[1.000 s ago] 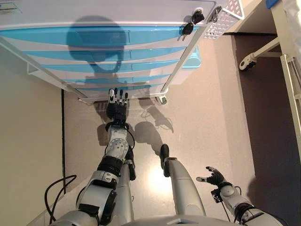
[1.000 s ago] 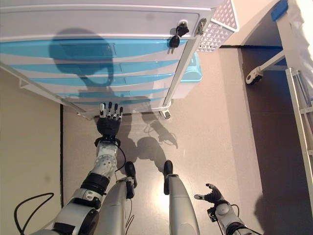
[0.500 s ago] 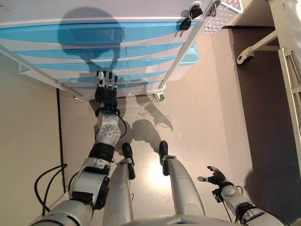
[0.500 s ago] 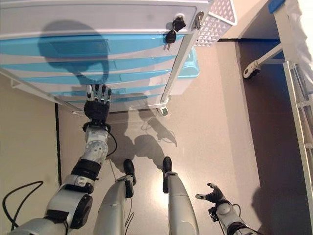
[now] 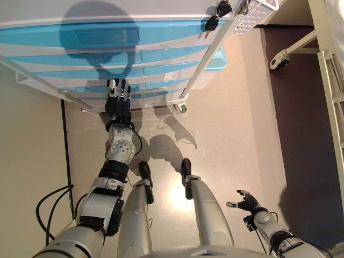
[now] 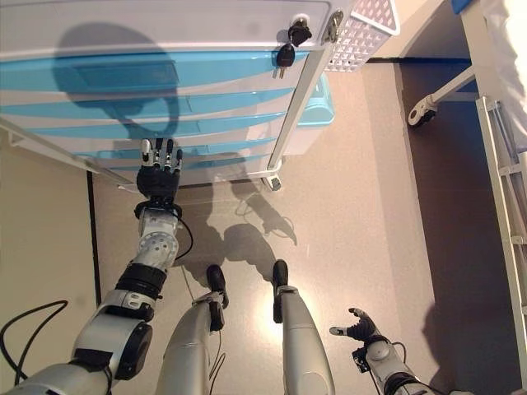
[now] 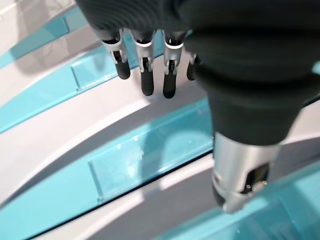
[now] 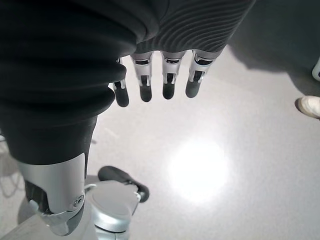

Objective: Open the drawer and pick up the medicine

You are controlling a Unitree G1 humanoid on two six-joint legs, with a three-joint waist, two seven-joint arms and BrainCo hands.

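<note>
White drawer cabinet (image 5: 32,13) with stacked blue drawer fronts (image 5: 107,54), all closed. Keys (image 5: 212,23) hanging from lock at upper right corner. White perforated basket (image 5: 252,13) beside it. Left hand (image 5: 118,99) stretched forward, fingers straight, tips at lower blue fronts. Right hand (image 5: 244,201) low near right side, over grey floor (image 5: 231,118), fingers loosely spread, holding nothing. Caster wheel (image 5: 276,62) at upper right.

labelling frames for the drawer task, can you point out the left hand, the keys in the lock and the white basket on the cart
left hand (image 5: 118,101): left eye view, on the dark back of the hand.
keys (image 6: 286,55): right eye view, on the hanging dark key head.
white basket (image 6: 362,34): right eye view, on its perforated side wall.
</note>
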